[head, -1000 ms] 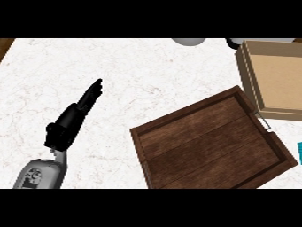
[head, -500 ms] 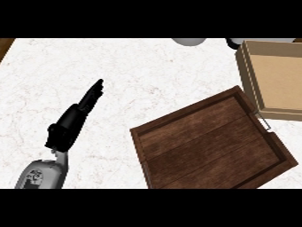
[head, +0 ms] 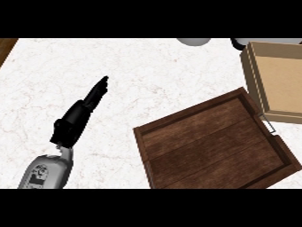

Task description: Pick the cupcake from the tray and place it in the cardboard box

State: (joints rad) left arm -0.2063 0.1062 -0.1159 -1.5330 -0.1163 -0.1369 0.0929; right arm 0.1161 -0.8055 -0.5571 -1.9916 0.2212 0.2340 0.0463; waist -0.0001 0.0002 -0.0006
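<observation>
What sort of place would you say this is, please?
Probably a kitchen counter: a white marble-look worktop bearing a dark wooden tray and an open cardboard box, with the robot's left hand resting open over it.

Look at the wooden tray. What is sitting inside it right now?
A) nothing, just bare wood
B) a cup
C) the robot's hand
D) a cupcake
A: the wooden tray shows only bare planks inside its rim, with no cupcake on it; the left hand is out on the white counter to the tray's left, fingers straight, and the cardboard box beside the tray looks empty too.
</observation>
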